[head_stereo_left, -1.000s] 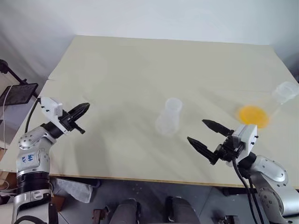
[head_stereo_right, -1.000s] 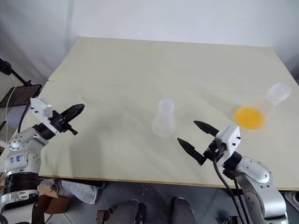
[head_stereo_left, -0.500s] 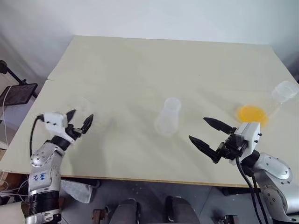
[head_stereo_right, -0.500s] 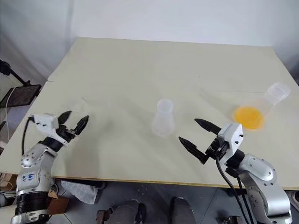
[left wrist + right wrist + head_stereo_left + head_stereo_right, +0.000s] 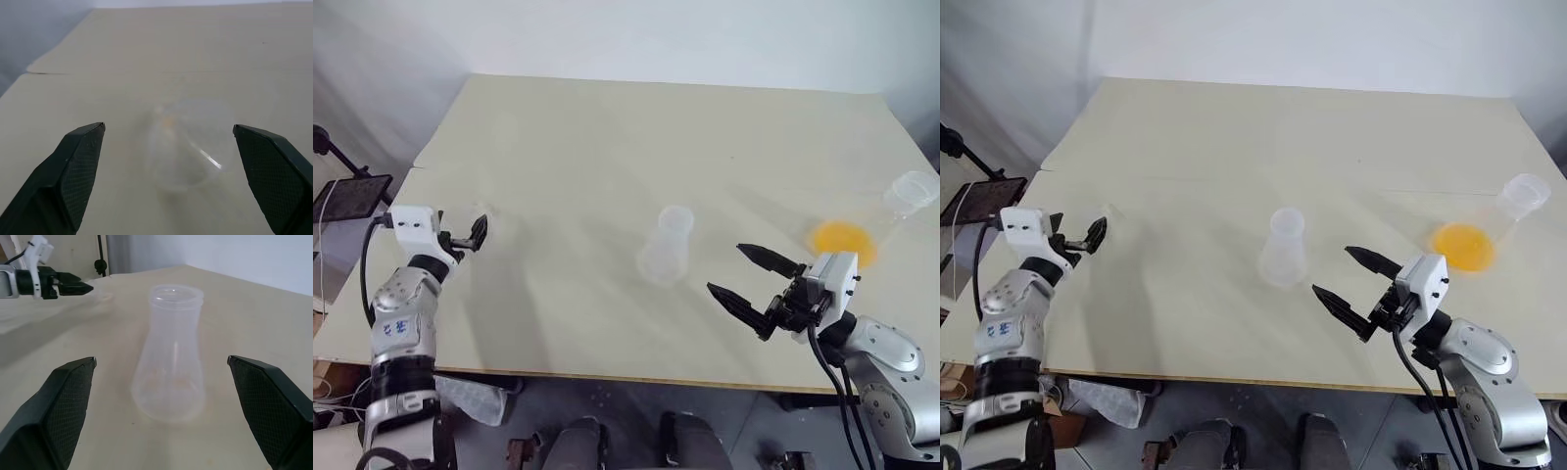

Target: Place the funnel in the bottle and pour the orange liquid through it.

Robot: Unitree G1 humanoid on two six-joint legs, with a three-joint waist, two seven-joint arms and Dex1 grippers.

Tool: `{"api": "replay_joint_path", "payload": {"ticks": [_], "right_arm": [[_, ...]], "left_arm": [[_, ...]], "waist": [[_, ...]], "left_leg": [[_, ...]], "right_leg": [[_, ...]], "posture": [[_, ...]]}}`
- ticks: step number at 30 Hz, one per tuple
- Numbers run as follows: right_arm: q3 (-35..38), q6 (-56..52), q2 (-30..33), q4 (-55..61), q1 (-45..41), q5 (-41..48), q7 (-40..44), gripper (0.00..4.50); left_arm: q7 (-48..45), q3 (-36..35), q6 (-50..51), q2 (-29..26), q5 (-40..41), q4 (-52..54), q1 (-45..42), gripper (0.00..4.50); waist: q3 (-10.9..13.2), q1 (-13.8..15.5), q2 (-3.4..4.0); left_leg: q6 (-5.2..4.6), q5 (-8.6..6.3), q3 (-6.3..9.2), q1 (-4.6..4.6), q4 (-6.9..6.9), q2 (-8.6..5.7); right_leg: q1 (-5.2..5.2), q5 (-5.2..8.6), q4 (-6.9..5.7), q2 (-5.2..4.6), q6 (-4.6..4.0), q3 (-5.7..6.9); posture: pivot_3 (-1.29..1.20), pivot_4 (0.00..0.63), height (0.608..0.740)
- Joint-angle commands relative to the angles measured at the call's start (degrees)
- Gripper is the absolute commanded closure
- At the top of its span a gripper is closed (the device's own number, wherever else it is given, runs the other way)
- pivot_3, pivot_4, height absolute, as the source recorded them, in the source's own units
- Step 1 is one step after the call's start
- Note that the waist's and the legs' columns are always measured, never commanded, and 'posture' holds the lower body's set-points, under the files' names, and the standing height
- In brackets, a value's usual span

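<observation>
Clear funnel lies untouched between spread left end effector; right end effector spread.

- Left arm: silver-grey rounded casing with blue handwritten marks, a white boxy wrist module, a black cable looping beside it.
- Right arm: silver-grey rounded casing, white wrist block, two black cables trailing down.
- Fingers: black, tapered, with finely cross-hatched inner faces.

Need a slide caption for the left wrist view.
Open left hand frames the clear funnel lying on the table, fingers not yet touching it.
</observation>
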State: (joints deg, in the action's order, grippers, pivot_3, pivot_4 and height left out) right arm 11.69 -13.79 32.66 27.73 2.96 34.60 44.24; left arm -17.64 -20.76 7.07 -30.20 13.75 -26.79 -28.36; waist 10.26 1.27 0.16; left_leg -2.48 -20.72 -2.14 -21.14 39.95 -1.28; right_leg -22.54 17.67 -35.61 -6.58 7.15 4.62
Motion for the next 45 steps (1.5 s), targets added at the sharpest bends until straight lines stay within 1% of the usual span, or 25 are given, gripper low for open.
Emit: {"api": "replay_joint_path", "payload": {"ticks": [1, 7, 9, 10, 12, 15, 17, 21, 22, 26, 29, 31, 33, 35, 37, 39, 41, 45], "right_arm": [[1.49, 0.28, 0.15, 2.24, 0.06, 0.84, -0.62, 0.0], [1.85, 0.52, -0.01, 3.13, 1.09, 0.63, -1.79, 0.0], [1.9, 0.57, 0.04, 3.24, 1.2, 0.62, -2.0, 0.0], [1.93, 0.57, 0.06, 3.27, 1.22, 0.64, -2.09, 0.0], [1.96, 0.58, 0.13, 3.25, 1.2, 0.63, -2.12, 0.0], [1.99, 0.65, 0.1, 3.25, 1.21, 0.62, -2.17, 0.0], [1.99, 0.72, 0.05, 3.26, 1.29, 0.59, -2.21, 0.0], [1.83, 0.88, -0.13, 3.21, 1.34, 0.46, -2.32, 0.0], [1.81, 0.9, -0.15, 3.2, 1.34, 0.45, -2.33, 0.0], [1.84, 0.95, -0.07, 3.16, 1.35, 0.48, -2.29, 0.0], [2.35, 0.94, 0.22, 3.22, 1.58, 0.62, -2.17, 0.0], [3.07, 0.81, 0.53, 3.56, 2.22, 0.75, -2.2, 0.0], [3.84, 0.58, 0.81, 4.08, 3.06, 0.92, -2.24, 0.0], [4.44, 0.32, 0.98, 4.64, 3.75, 1.07, -2.3, 0.0], [5.17, 0.0, 1.16, 5.27, 4.45, 1.24, -2.56, 0.0], [6.35, -0.27, 1.51, 6.03, 5.46, 1.71, -2.57, 0.0], [7.85, -0.36, 2.09, 6.89, 6.66, 2.22, -2.07, 0.0], [11.09, -1.15, 3.56, 9.43, 8.51, 4.27, -1.77, 0.0]], "left_arm": [[-0.95, 0.4, -2.12, -1.43, -0.86, -4.66, -2.85, 0.04], [-3.25, 1.12, -3.63, -1.43, -0.54, -12.47, -7.79, 0.04], [-3.92, 1.4, -3.66, -1.78, -0.71, -14.38, -8.62, 0.42], [-4.46, 1.36, -3.67, -1.82, -0.58, -15.03, -8.93, 0.65], [-4.81, 1.22, -4.41, -1.8, -0.52, -16.01, -9.38, 1.26], [-5.38, 1.27, -4.61, -1.91, -0.58, -16.84, -9.59, 2.31], [-5.71, 1.27, -4.57, -1.93, -0.54, -17.02, -9.53, 2.86], [-7.18, 0.58, -4.74, -1.82, 0.47, -16.73, -9.12, 4.23], [-7.88, 0.28, -4.85, -1.73, 1.05, -16.56, -9.04, 4.48], [-13.84, -1.01, -5.74, -1.69, 4.72, -13.57, -7.96, 4.48], [-21.8, -0.92, -2.37, -3.49, 8.06, -8.75, -6.1, 4.48], [-28.68, 1.07, 1.18, -6.33, 9.63, -2.24, -4.57, 4.48], [-34.57, 2.35, 7.48, -9.07, 13.19, 4.56, -4.54, 4.48], [-39.73, 4.25, 12.67, -11.62, 15.46, 8.82, -5.33, 4.48], [-46.32, 7.31, 15.77, -14.22, 16.73, 12.01, -6.86, 4.48], [-52.28, 11.42, 19.89, -16.3, 17.28, 13.01, -11.14, 4.48], [-57.37, 15.92, 22.33, -17.03, 16.15, 11.93, -16.61, 4.48], [-67.96, 24.66, 25.48, -14.25, 14.26, 6.87, -30.0, 4.48]], "waist": [[0.0, 0.01, 0.0], [0.01, 0.15, -0.02], [0.01, 0.16, -0.02], [0.01, 0.11, -0.02], [0.01, 0.08, -0.02], [0.01, 0.07, -0.02], [0.01, 0.06, -0.02], [0.01, 0.08, -0.02], [0.0, 0.09, -0.03], [0.0, 0.03, -0.03], [0.0, -0.05, -0.03], [0.01, -0.11, -0.03], [0.01, -0.08, -0.04], [0.01, 0.08, -0.03], [0.01, 0.13, -0.03], [0.01, 0.13, -0.03], [0.01, 0.09, -0.03], [0.02, 0.18, -0.04]], "left_leg": [[0.0, 0.0, -0.01, -0.01, 0.0, 0.0], [-0.01, 0.01, 0.0, -0.02, 0.03, -0.02], [-0.01, 0.01, 0.0, -0.02, 0.04, -0.03], [-0.01, 0.01, 0.0, -0.02, 0.04, -0.04], [-0.01, 0.01, 0.0, -0.02, 0.04, -0.04], [-0.01, 0.01, 0.0, -0.02, 0.04, -0.04], [-0.02, 0.01, 0.0, -0.02, 0.04, -0.03], [-0.01, 0.01, 0.0, -0.02, 0.04, -0.03], [-0.01, 0.01, 0.0, -0.02, 0.04, -0.03], [-0.01, 0.01, 0.0, -0.01, 0.06, -0.02], [-0.01, 0.01, 0.0, -0.01, 0.06, -0.02], [-0.01, 0.01, 0.0, -0.02, 0.05, -0.01], [-0.01, 0.01, 0.01, -0.03, 0.04, 0.01], [-0.01, 0.01, 0.05, -0.04, 0.07, 0.0], [-0.02, 0.01, 0.1, -0.01, 0.09, -0.02], [-0.02, 0.01, 0.11, -0.01, 0.09, -0.03], [-0.03, 0.02, 0.09, -0.03, 0.09, -0.05], [-0.06, 0.03, 0.0, -0.09, 0.09, -0.08]], "right_leg": [[-0.01, 0.0, -0.01, 0.02, 0.0, 0.01], [0.0, 0.0, -0.02, 0.02, 0.01, 0.06], [0.01, 0.0, -0.03, 0.02, 0.01, 0.07], [0.01, -0.01, -0.03, 0.02, 0.02, 0.06], [0.0, -0.01, -0.03, 0.02, 0.02, 0.06], [0.0, -0.01, -0.03, 0.04, 0.02, 0.07], [0.0, -0.01, -0.03, 0.04, 0.02, 0.07], [0.0, -0.01, -0.04, 0.04, 0.02, 0.06], [0.0, -0.01, -0.04, 0.03, 0.02, 0.06], [0.01, -0.01, -0.05, 0.03, 0.02, 0.06], [0.01, -0.01, -0.04, 0.02, 0.02, 0.06], [0.0, -0.01, -0.04, 0.01, 0.02, 0.06], [-0.01, -0.01, -0.03, 0.0, 0.02, 0.04], [0.02, -0.01, -0.02, -0.03, 0.02, 0.0], [0.1, -0.01, -0.02, -0.07, 0.02, -0.1], [0.1, 0.0, -0.02, -0.05, 0.01, -0.18], [0.09, 0.0, -0.02, 0.06, 0.01, -0.17], [0.04, -0.01, 0.0, 0.22, 0.01, -0.03]], "posture": [[0.0, 0.15, 0.74], [0.0, 0.15, 0.74], [0.0, 0.15, 0.74], [0.0, 0.15, 0.74], [0.0, 0.15, 0.74], [0.0, 0.15, 0.74], [0.0, 0.15, 0.74], [0.0, 0.15, 0.74], [0.0, 0.15, 0.74], [0.0, 0.15, 0.74], [0.0, 0.15, 0.74], [0.0, 0.15, 0.74], [0.0, 0.15, 0.74], [0.0, 0.15, 0.74], [0.0, 0.15, 0.74], [0.0, 0.15, 0.74], [0.0, 0.15, 0.74], [0.0, 0.15, 0.74]]}}
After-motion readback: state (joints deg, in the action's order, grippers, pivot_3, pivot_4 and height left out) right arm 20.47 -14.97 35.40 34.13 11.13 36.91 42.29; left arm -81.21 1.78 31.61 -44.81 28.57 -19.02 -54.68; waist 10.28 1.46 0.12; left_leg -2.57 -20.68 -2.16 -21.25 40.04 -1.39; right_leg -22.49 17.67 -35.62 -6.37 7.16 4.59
